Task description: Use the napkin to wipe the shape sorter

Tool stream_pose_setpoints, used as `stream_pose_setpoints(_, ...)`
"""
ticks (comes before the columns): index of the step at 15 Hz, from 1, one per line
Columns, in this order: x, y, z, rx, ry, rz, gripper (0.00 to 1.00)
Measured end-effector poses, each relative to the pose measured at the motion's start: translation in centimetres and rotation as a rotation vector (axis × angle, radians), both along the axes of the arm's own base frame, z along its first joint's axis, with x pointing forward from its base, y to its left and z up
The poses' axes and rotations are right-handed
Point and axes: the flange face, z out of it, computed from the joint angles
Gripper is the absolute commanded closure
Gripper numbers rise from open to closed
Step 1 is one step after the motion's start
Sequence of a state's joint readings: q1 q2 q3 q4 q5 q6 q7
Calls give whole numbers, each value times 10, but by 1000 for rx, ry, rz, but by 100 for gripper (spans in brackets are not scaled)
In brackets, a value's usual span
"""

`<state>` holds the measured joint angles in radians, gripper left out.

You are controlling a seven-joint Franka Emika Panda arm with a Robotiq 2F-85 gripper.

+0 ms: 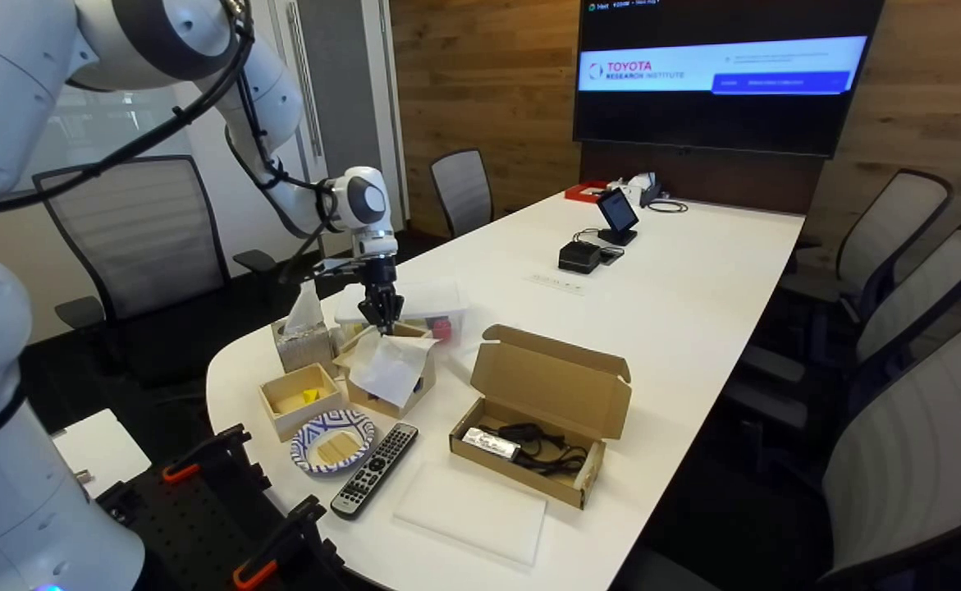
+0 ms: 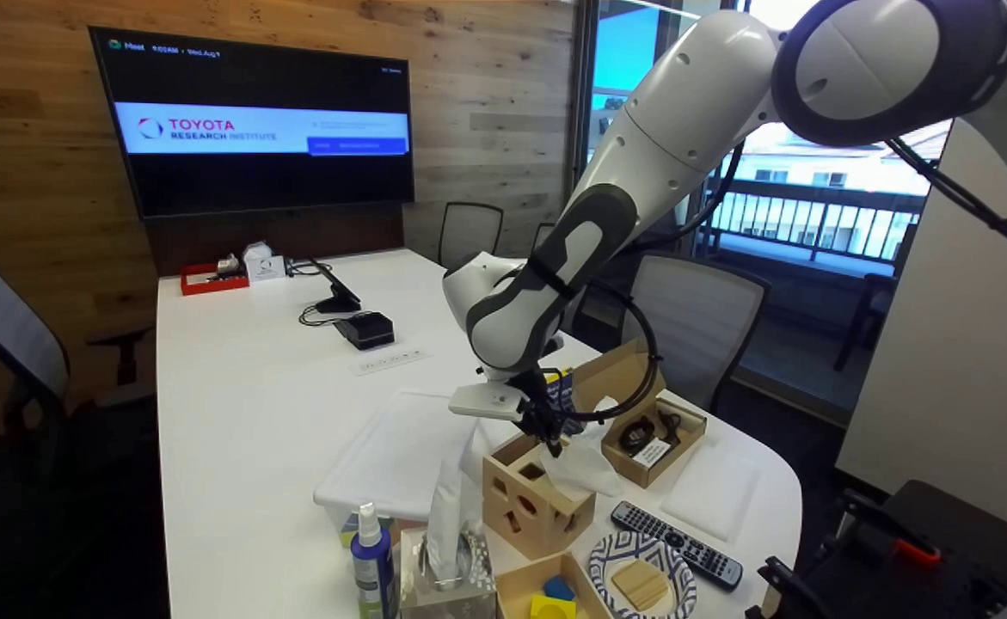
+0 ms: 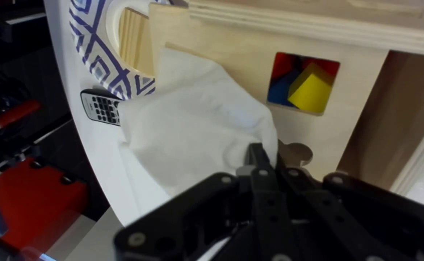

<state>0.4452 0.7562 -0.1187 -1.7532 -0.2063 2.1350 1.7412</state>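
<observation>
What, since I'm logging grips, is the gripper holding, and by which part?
The napkin, pinched near one edge by the gripper; the rest drapes loosely over the shape sorter.

The napkin [image 3: 197,121] partly hides the shape sorter [image 2: 532,527]; near an edge of the surface [image 2: 271,430], an exterior view crops the tray [image 2: 529,574].

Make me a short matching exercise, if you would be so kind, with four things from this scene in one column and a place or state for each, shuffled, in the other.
Things
1. Napkin
2. Remote control
3. Cardboard box
4. Shape sorter

Places and states
A. Standing open, with black cabling inside
B. Light wood, with shaped holes cut in it
C. Pinched in the tool
D. Between the patterned plate and the flat white slab

Pairs: 1-C, 2-D, 3-A, 4-B
</observation>
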Motion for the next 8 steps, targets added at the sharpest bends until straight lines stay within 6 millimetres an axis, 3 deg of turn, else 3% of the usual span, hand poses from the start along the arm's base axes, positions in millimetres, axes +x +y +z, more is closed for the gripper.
stream_pose_setpoints(8,15,-22,-10,-12,-77,46,100)
